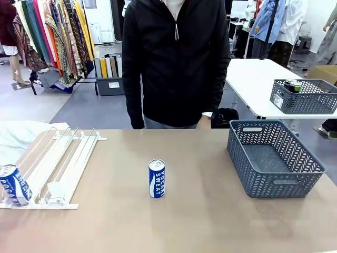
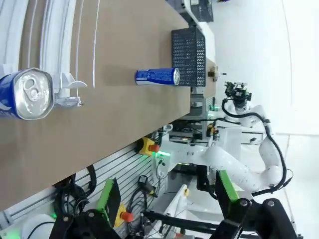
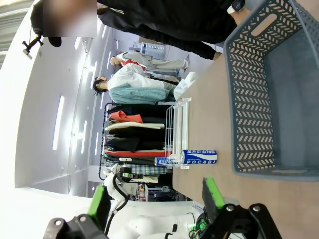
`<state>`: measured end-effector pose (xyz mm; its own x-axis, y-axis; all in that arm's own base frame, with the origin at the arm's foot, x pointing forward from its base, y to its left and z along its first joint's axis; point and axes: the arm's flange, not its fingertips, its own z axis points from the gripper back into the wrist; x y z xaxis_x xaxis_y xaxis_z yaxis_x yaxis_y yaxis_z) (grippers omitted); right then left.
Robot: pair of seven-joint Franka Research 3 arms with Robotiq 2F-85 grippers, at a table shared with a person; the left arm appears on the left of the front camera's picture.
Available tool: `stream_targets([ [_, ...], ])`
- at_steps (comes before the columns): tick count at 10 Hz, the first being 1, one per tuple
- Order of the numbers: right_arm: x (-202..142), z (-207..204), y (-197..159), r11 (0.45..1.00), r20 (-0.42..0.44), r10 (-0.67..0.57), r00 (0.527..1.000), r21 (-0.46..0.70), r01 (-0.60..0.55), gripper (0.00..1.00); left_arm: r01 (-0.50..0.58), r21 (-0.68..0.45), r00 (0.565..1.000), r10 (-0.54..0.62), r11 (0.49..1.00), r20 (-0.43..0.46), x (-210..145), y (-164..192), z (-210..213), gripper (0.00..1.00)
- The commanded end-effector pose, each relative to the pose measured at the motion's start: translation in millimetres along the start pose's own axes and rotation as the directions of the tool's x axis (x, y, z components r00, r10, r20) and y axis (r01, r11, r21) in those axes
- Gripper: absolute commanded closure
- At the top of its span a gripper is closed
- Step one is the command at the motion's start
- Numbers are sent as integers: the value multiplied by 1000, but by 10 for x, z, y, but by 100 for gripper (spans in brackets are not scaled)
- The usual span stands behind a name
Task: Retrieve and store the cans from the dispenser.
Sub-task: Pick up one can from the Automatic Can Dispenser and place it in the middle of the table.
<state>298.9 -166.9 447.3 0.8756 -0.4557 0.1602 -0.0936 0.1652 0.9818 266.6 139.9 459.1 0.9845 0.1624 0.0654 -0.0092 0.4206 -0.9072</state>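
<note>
The white rail dispenser (image 1: 63, 158) slopes along the table's left side. One blue Pocari Sweat can (image 1: 14, 185) rests at its near end by the stoppers; its silver top (image 2: 31, 93) faces the left wrist camera. A second blue can (image 1: 156, 178) stands upright at the table's middle and is also in the left wrist view (image 2: 157, 76). My left gripper (image 2: 167, 191) hangs open above the table's near edge, holding nothing. My right gripper (image 3: 155, 201) is open and empty too, off the near side of the grey basket (image 3: 249, 99). The second blue can (image 3: 192, 157) stands past it, clear of the dispenser (image 3: 178, 127).
The grey mesh basket (image 1: 274, 158) stands empty on the table's right side. A person in a black hooded jacket (image 1: 176, 58) stands at the far edge, hands down. A second basket (image 1: 305, 97) holding a can sits on a white table behind.
</note>
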Motion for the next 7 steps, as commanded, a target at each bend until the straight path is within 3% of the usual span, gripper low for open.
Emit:
stream_targets([
  [1, 11, 4, 33, 1000, 1, 9, 1000, 10, -9, 0, 31, 4, 999, -31, 1000, 10, -61, -124, 19, 0],
  [7, 11, 4, 33, 1000, 1, 9, 1000, 10, -9, 0, 31, 4, 999, -31, 1000, 10, -61, -124, 19, 0],
])
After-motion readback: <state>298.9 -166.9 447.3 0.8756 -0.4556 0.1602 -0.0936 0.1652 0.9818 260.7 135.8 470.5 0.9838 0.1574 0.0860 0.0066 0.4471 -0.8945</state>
